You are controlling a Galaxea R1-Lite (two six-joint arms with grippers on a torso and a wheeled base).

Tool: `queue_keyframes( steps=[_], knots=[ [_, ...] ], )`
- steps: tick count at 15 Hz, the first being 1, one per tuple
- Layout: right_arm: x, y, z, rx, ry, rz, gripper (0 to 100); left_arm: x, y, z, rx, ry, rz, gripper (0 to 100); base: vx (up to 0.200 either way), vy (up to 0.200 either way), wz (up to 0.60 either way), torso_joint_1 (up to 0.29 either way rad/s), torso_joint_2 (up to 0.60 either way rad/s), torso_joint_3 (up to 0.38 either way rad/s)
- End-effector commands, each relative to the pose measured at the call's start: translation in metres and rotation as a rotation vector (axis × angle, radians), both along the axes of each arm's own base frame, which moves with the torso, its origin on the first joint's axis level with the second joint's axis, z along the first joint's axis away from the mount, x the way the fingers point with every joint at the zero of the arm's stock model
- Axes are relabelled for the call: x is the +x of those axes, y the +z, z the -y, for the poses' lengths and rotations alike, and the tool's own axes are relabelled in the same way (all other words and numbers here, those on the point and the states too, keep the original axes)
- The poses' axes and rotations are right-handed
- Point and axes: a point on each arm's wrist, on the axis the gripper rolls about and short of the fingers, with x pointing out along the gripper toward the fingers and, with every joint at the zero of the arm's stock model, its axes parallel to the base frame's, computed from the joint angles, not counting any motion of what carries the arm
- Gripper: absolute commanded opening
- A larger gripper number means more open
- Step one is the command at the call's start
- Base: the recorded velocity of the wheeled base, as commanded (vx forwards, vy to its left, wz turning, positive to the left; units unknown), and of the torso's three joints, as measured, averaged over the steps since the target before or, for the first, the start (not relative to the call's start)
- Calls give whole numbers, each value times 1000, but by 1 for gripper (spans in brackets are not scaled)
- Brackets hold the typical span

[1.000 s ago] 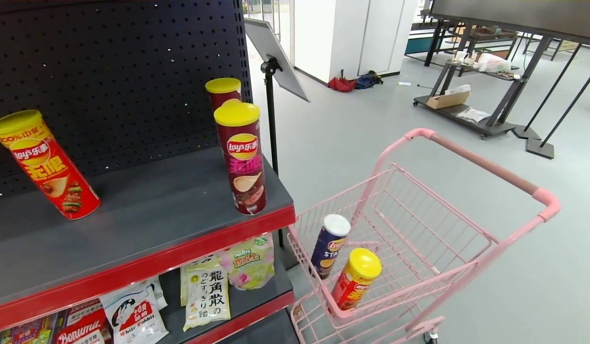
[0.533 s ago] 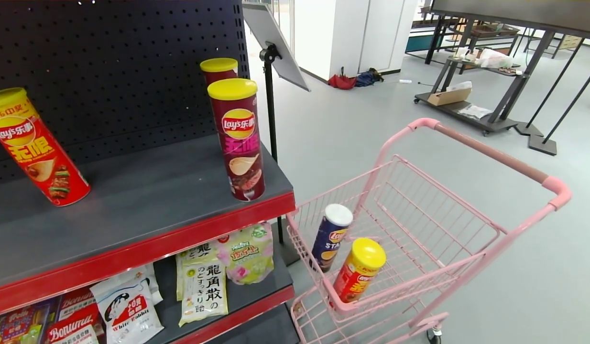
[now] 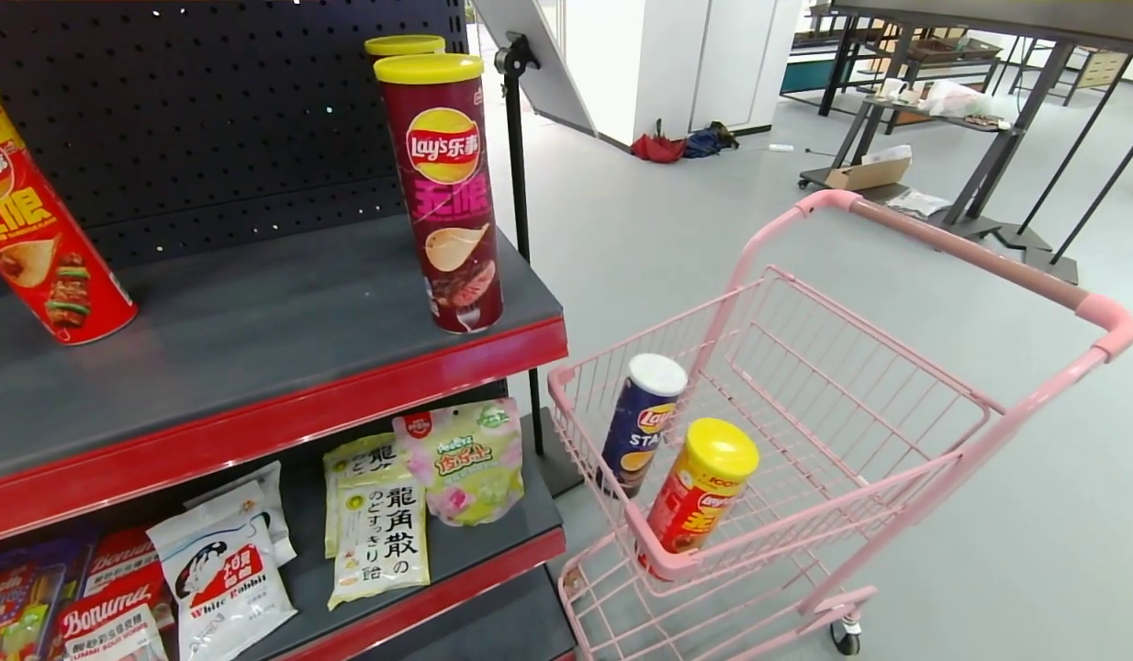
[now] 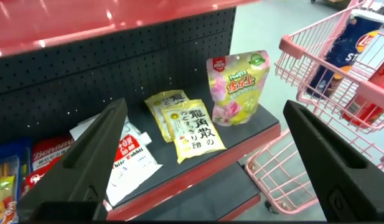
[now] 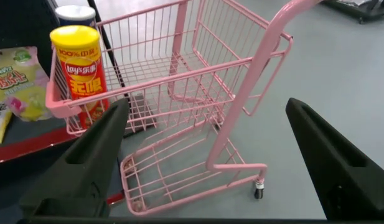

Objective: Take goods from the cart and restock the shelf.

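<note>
- Red chip can [image 3: 700,487], yellow lid: stands in the pink cart [image 3: 943,248], at its corner beside the shelf [image 3: 254,312], long axis near upright, lid up.
- Navy chip can [image 3: 642,422], white lid: just beside it in the cart, also lid up.
- Left gripper [image 4: 204,106], right gripper [image 5: 205,102]: both released, fingers wide apart, near the cart.

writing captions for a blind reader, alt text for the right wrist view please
A pink cart stands on a grey floor, a yellow-lidded red can standing in one corner of its basket. The right gripper hangs open near it.
</note>
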Motion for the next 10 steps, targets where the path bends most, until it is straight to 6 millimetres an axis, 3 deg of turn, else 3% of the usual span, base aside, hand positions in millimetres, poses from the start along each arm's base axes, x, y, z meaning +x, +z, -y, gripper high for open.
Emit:
queue_keyframes(
  steps=[1, 5, 6, 7, 8, 9, 10],
  knots=[
    [0, 0, 0, 0, 1, -1, 100, 0, 0, 0, 0, 0, -1, 100, 0, 0, 0, -76, 217, 144],
    [1, 2, 0, -7, -4, -7, 100, 0, 0, 0, -3, 0, -1, 100, 0, 0, 0, -15, 50, 38],
    [5, 68, 0, 60, 60, 17, 100, 0, 0, 0, -2, 0, -1, 100, 0, 0, 0, 0, 0, 0],
    [5, 68, 0, 60, 60, 17, 100, 0, 0, 0, -2, 0, -1, 100, 0, 0, 0, 0, 0, 0],
    [44, 154, -2, 278, 89, -12, 100, 0, 0, 0, -2, 0, -1, 100, 0, 0, 0, 0, 0, 0],
    [79, 185, -8, 211, 211, -66, 100, 0, 0, 0, 0, 0, -1, 100, 0, 0, 0, 0, 0, 0],
    [95, 178, -12, 151, 273, -129, 100, 0, 0, 0, -2, 0, -1, 100, 0, 0, 0, 0, 0, 0]
  ],
)
